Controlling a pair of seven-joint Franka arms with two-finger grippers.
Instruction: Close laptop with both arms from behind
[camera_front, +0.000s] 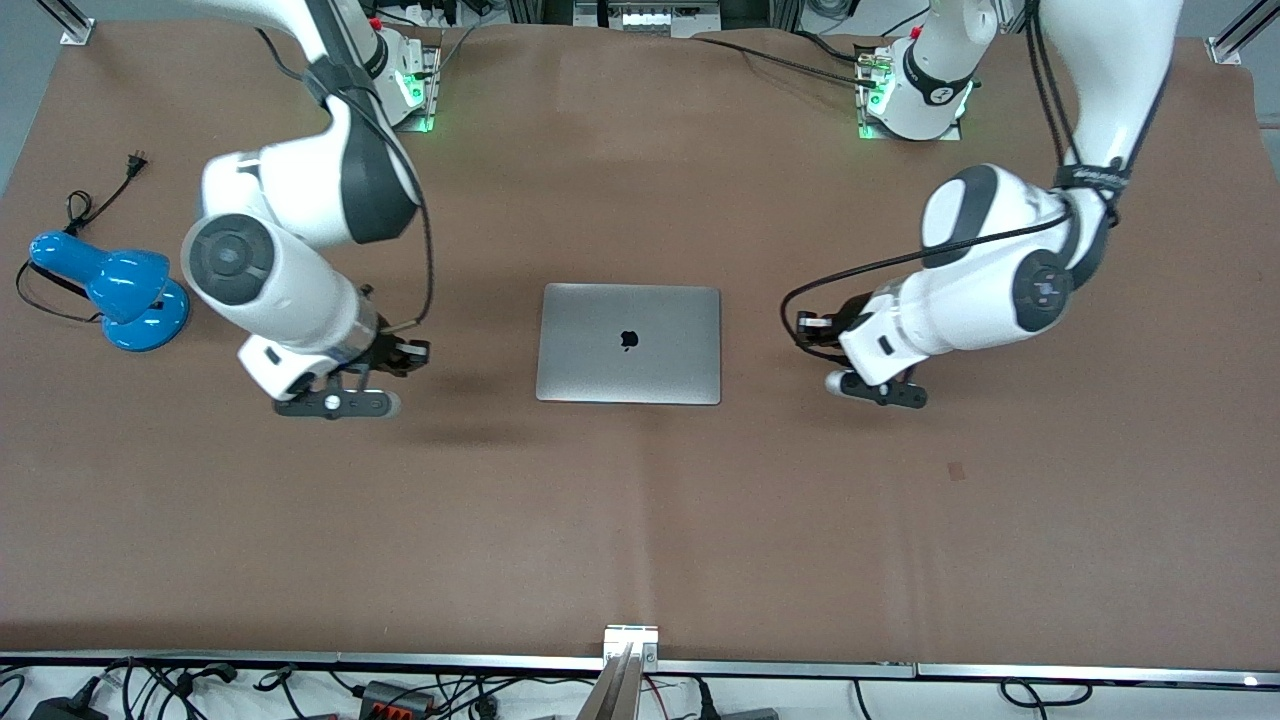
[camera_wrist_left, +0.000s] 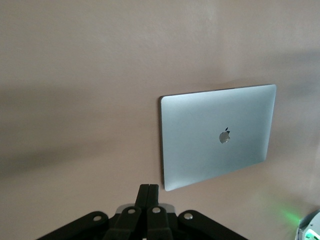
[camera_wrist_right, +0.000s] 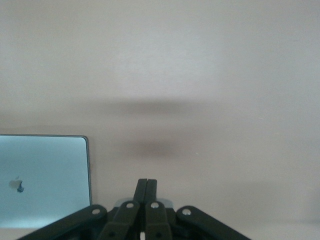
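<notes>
Already the laptop (camera_front: 628, 343) lies flat and shut in the middle of the brown table (camera_front: 640, 520), its silver lid up with the dark apple logo showing and no keyboard or screen in sight. Judged from that, the closing itself looks finished, and what remains, if anything, is only for the arms to draw away from it.

The left gripper (camera_front: 872, 388) hangs high over bare table beside the laptop, toward the left arm's end, well clear of the lid and touching nothing. In the left wrist view its fingers (camera_wrist_left: 148, 192) are pressed together with nothing between them, and the closed lid lies apart from them.

The right gripper (camera_front: 338, 403) hangs likewise over bare table at the laptop's flank toward the right arm's end, also apart from the machine. The right wrist view shows its fingers (camera_wrist_right: 146, 189) pressed together and empty, with one corner of the lid off to the side.

Farther out, a blue desk lamp (camera_front: 118, 292) sits near the right arm's end of the table, its black cord (camera_front: 95, 200) trailing loose and unplugged, well apart from the laptop.
</notes>
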